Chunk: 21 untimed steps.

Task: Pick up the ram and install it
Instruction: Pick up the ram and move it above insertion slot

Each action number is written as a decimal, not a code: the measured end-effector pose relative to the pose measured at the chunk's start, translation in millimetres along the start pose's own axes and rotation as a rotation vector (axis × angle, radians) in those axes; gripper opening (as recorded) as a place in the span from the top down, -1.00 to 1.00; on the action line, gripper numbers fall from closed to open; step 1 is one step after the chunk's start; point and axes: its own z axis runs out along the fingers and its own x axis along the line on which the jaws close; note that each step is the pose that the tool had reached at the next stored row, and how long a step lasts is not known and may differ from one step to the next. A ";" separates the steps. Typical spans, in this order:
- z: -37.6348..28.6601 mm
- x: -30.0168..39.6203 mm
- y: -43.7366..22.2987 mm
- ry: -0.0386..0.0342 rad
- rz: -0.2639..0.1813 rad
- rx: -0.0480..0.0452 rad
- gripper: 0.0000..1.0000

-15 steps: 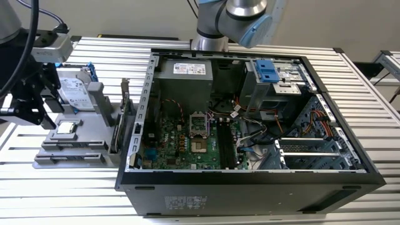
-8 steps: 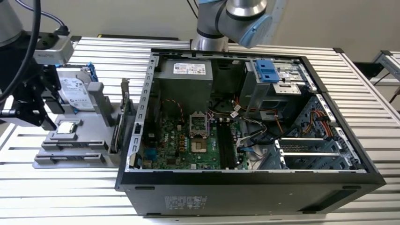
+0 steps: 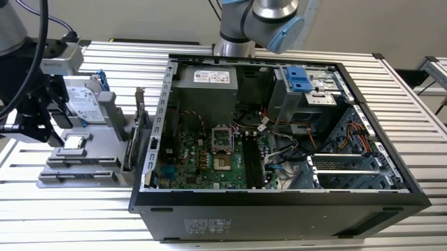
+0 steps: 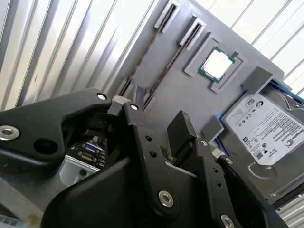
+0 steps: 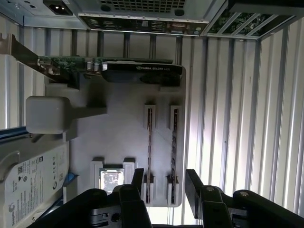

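Two ram sticks stand on edge in parallel slots of the grey parts holder [image 5: 118, 133]. In the first wrist view one ram stick [image 5: 149, 142] runs beside the other [image 5: 173, 147]. In the second wrist view they show as thin dark lines [image 4: 142, 57] on the holder. My gripper [image 5: 165, 181] hangs open above the near ends of the slots, and both sticks lie in the gap between its black fingers [image 5: 138, 176]. It holds nothing. In the exterior view my gripper [image 3: 42, 137] hovers over the holder [image 3: 77, 170] at that view's left.
A processor chip [image 5: 111, 180] and a silver hard drive [image 5: 33, 185] sit on the holder near the slots. A graphics card [image 5: 137, 71] stands along its far edge. The open computer case [image 3: 279, 130] with its motherboard [image 3: 209, 157] lies to the exterior view's right on the ribbed metal table [image 5: 237, 118].
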 end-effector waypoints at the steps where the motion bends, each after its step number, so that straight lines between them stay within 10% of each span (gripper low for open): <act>1: 0.5 0.0 0.0 0.0000 0.000 0.0005 -1.00; 21: 10.3 0.1 -0.1 0.0002 -0.009 0.0086 -1.00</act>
